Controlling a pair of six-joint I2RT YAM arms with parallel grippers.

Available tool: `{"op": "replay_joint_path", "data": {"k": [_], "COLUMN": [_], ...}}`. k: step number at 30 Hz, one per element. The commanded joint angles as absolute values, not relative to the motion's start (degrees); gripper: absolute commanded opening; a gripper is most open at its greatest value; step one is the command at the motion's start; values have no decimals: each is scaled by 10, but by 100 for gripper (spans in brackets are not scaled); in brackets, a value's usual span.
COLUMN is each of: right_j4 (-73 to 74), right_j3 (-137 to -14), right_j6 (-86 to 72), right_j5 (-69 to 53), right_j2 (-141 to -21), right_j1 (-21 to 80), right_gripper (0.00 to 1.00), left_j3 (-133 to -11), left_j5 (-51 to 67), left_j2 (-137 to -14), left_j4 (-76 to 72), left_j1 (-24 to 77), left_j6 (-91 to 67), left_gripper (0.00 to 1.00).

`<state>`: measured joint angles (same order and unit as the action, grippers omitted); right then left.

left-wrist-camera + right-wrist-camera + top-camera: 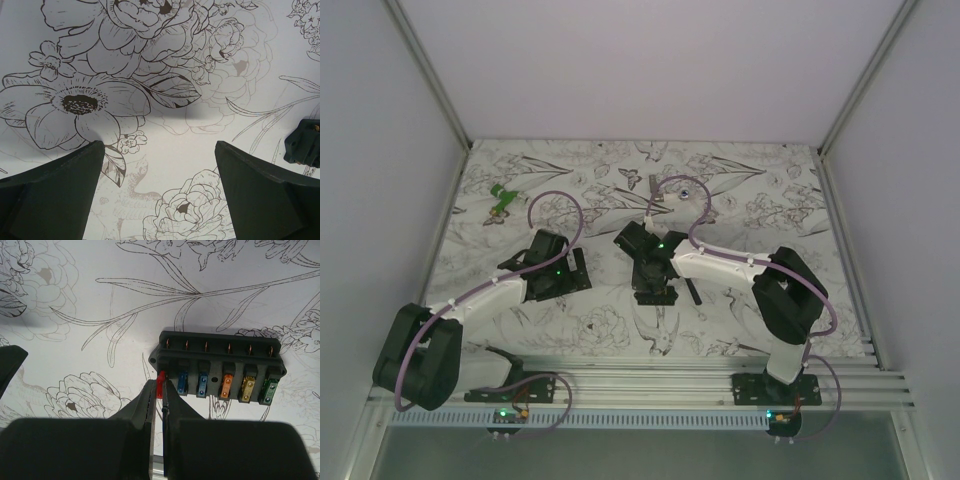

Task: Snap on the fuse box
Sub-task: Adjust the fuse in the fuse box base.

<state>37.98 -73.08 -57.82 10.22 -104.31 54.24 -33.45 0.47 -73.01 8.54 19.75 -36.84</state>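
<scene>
Fuse box (217,360): a black oblong plastic block lying flat on the flower-printed table cover (760,200). It has six copper terminals along its far edge and a mounting ear at each end. Its near row holds blade fuses: two blue, an orange, a yellow and a green, running toward 3 o'clock. In the right wrist view the box sits at about 2 o'clock from the fingertips. From above it lies near the middle of the table, its far edge partly hidden beneath the right wrist.

The right gripper (161,397) is closed to a thin slit on a red fuse (160,384), at the empty slot at the box's 9 o'clock end. The left gripper (159,145) stands at the box's 9 o'clock side, spread wide with only the printed cover between its fingers.

A slim black bar (692,292) lies just beside the right gripper at 3 o'clock. A small grey metal piece (655,198) rests at 12 o'clock, and a green piece (500,200) well apart at 10 o'clock.
</scene>
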Motion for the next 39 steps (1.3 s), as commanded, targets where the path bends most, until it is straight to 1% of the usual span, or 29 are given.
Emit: {"op": "replay_joint_path", "data": {"k": [1,25,39], "right_j4": [392,400,423], "right_j3": [-744,-738,-675], "right_j6": [-583,-576,-579], "right_j5": [122,98,106], "right_j2": [-1042,-1085,-1089], "right_j1": [540,540,525], "right_gripper": [0,0,0], "left_j3": [-311,-311,-311], "left_j5": [18,18,19], "left_j2": [-743,-743,-741], "left_j4": [102,102,103], "left_j1": [194,194,194], "left_j6": [-376,-377,-376], "left_gripper": [100,100,100]}}
